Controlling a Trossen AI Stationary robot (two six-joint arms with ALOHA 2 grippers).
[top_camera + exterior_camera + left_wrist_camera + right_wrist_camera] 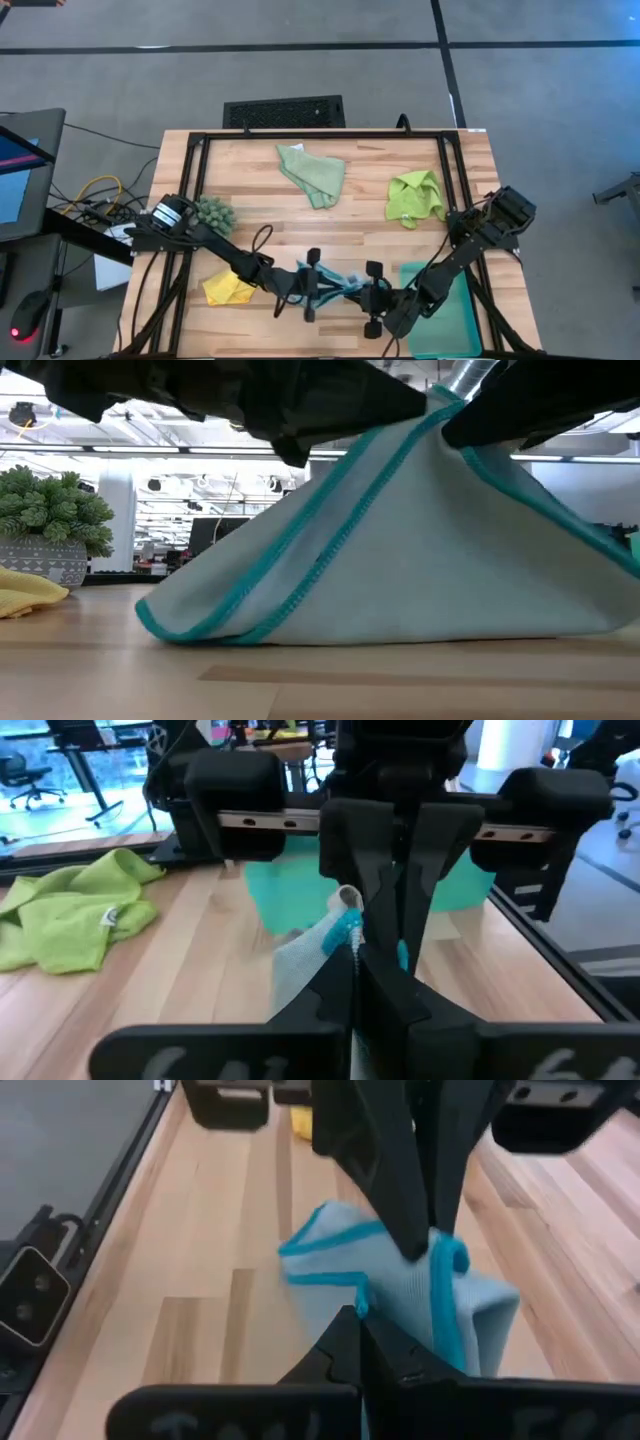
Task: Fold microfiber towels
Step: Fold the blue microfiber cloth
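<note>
The light blue towel (340,283) with teal stitching is held up near the table's front edge between my two grippers. In the low view it stands as a tent (400,550). My left gripper (312,285) and my right gripper (373,296) face each other, both shut on the towel's top. The pale sage towel (312,172) and the lime green towel (415,195) lie crumpled at the back. The yellow towel (228,288) lies crumpled at the front left. My left gripper pinches the towel's teal-stitched edge at a corner (340,935) between its two fingers, coming roughly level from the table's left. The towel hangs below and its lower fold (200,630) rests on the table. My right gripper pinches the raised towel at a teal-stitched edge (378,1305) between its two fingers, coming from the table's right, close against the left fingers (420,1220). The cloth hangs slack below in several layers, its bottom on the table.
A dark-green fuzzy clump (213,212) stands at the left, behind the yellow towel. A teal plastic tray (445,305) sits at the front right, beside the right arm. Bare wood lies in the table's middle (330,225). A black frame (320,135) borders the table.
</note>
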